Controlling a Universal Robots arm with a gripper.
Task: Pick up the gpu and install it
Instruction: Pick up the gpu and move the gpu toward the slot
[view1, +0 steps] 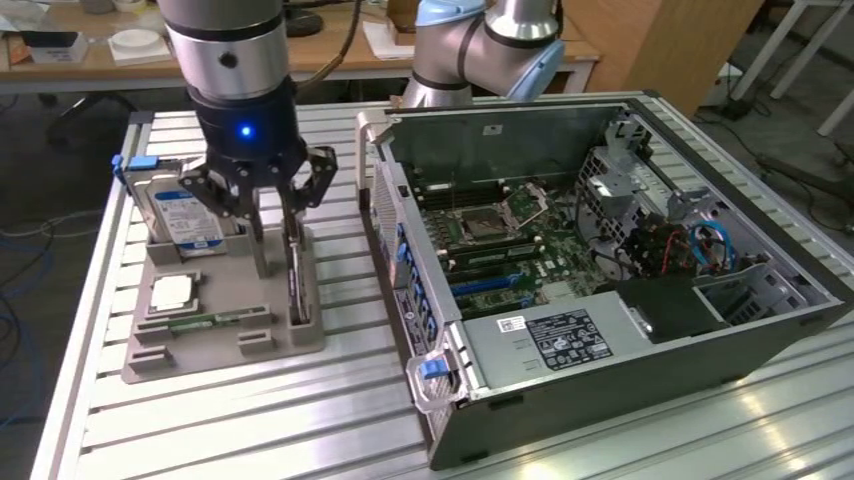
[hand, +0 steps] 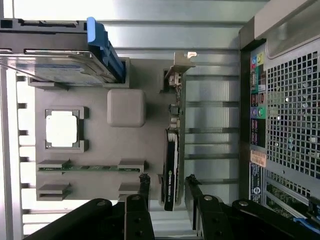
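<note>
Seen in the exterior view, a grey moulded parts tray (view1: 214, 352) (hand: 100, 145) lies on the slatted aluminium worktop (view1: 200, 430) (hand: 215, 35), at 9 o'clock from the opened PC case (view1: 561, 125).

- **Tray, 11 o'clock corner:** a silver hard drive (view1: 180, 215) (hand: 50, 70) with a blue label stands upright in a slot.
- **Tray, below the drive:** a CPU (view1: 174, 293) (hand: 61, 128) sits in a square recess.
- **Tray, toward 6 o'clock from the CPU:** a green RAM stick (view1: 214, 322) (hand: 90, 168) lies in a narrow groove.
- **Tray, 3 o'clock edge:** the gpu (view1: 299, 295) (hand: 170, 170) stands on its long edge in a slot. Its metal bracket is at the 12 o'clock end, and its black shroud covers the nearer half.

The case lies on its side with the panel off. Inside are the motherboard (view1: 521, 240) with a bare processor socket and a grey power supply (view1: 561, 335) at the case's 6 o'clock end.

The arm (view1: 234, 60) comes in from 12 o'clock with its wrist pointing straight down over the tray's 3 o'clock side. A blue light glows on the wrist.

The claw (view1: 278, 265) (hand: 167, 178) is partly open and grips nothing. Its two fingers reach down on either side of the gpu at the shroud. The wrist view shows a gap between each fingertip and the card, which sits in its slot.
</note>
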